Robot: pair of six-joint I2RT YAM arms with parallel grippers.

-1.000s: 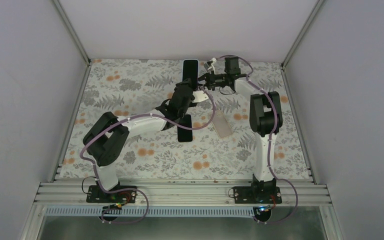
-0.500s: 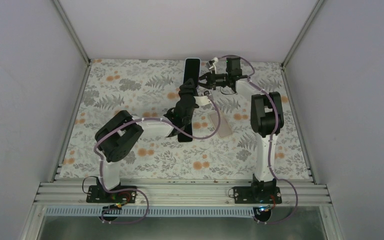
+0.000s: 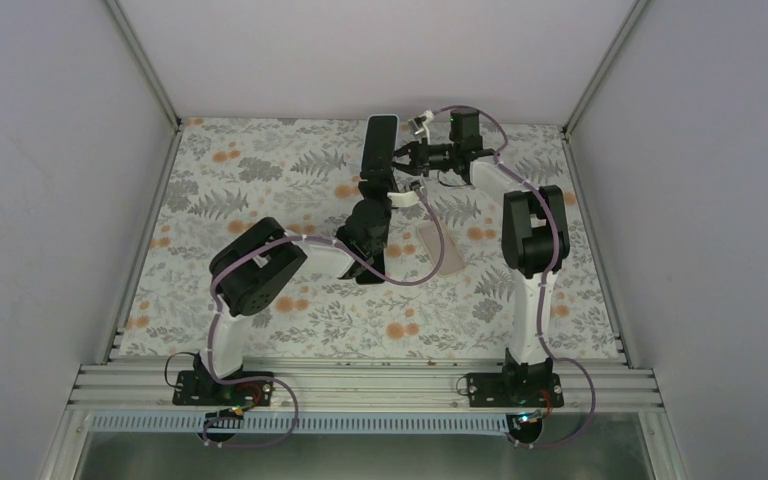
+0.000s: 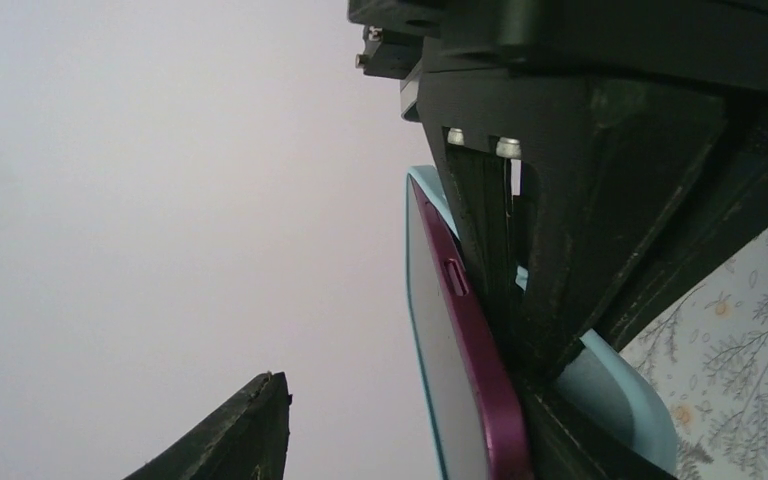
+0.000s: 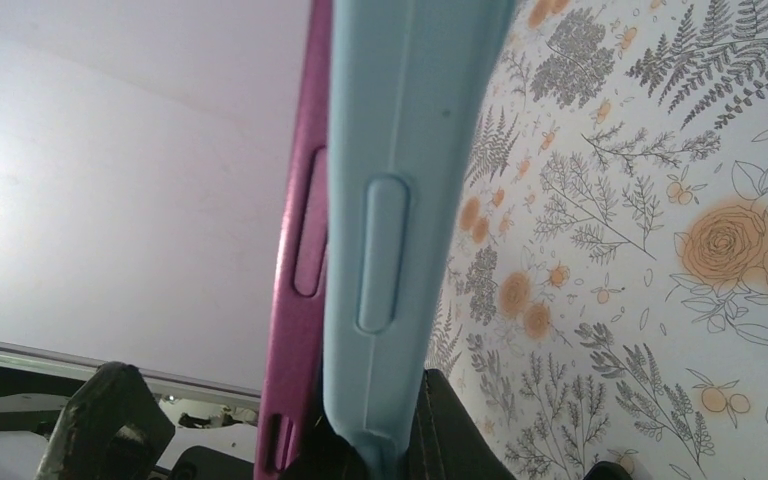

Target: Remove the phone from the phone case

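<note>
A purple phone [image 3: 380, 140] in a light blue case is held roughly flat above the far middle of the table. My right gripper [image 3: 406, 160] is shut on the case's side wall. In the right wrist view [image 5: 400, 425] one finger lies behind the case [image 5: 410, 200] and a dark finger sits between case and phone [image 5: 300, 250]. My left gripper [image 3: 373, 190] is open below the phone. In the left wrist view [image 4: 400, 420] the phone [image 4: 460, 330] lies near the right jaw, with a wide gap to the left fingertip [image 4: 250, 420]. The case [image 4: 620, 400] shows behind.
A clear case [image 3: 445, 248] lies flat on the flowered cloth right of the middle. A black flat object [image 3: 370, 265] lies partly under the left arm. White walls and metal rails [image 3: 150, 70] close in the table on three sides.
The left arm has swung right and turned its gripper under the phone. The right gripper has stayed shut on the case's edge.
</note>
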